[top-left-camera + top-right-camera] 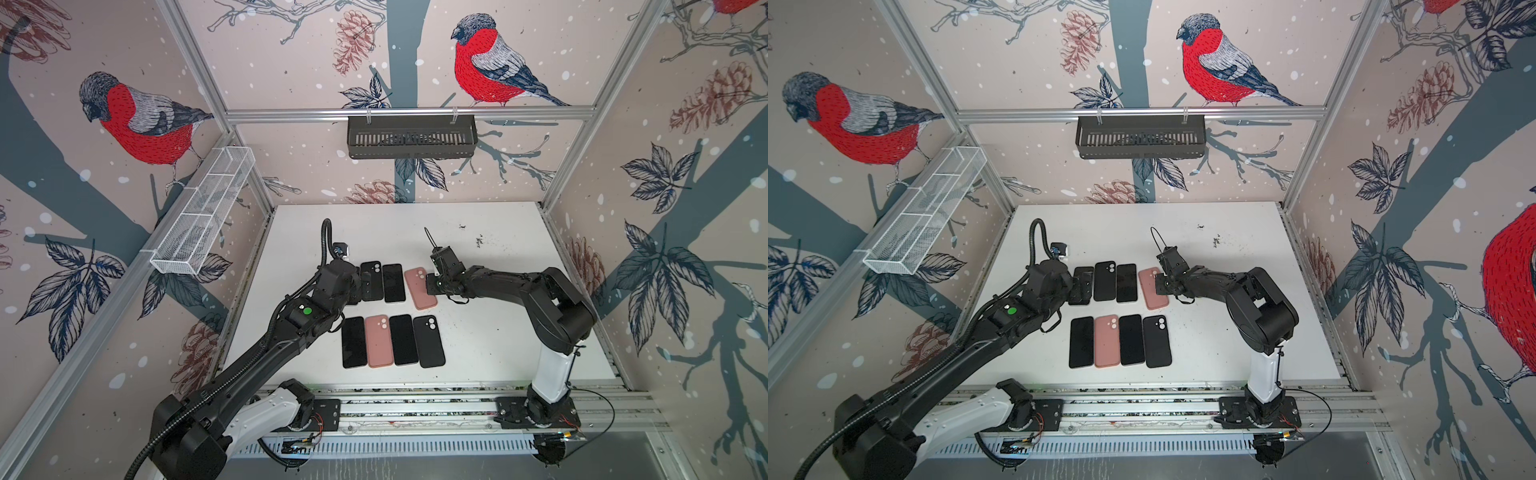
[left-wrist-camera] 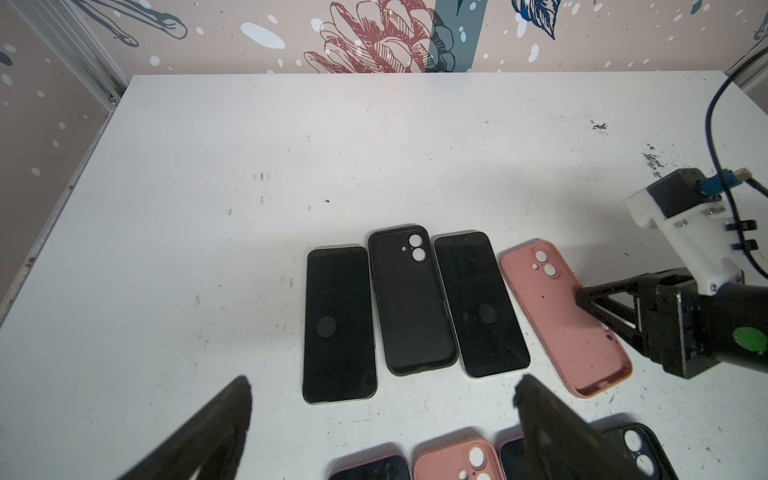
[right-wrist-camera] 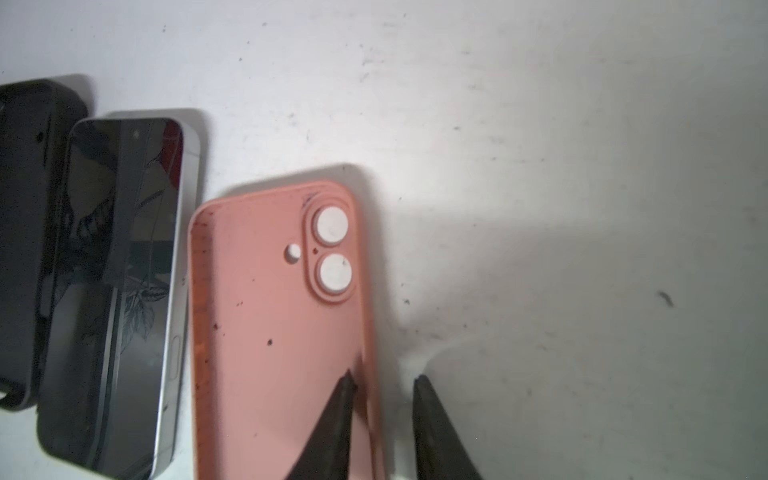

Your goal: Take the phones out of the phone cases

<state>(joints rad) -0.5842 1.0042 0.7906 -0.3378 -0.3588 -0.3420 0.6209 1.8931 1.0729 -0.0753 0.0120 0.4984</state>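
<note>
Phones [image 1: 393, 283] and cases [image 1: 371, 281] are laid on the scuffed white bench [image 1: 490, 345] in a far row [image 1: 417, 291] and a near row [image 1: 402, 340].

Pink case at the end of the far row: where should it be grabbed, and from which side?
Pinch the pink case by its thin long wall on the side away from the phone, coming from above. It lies flat, open side up, so one finger fits inside, one outside. The right end effector straddles that wall.
</note>
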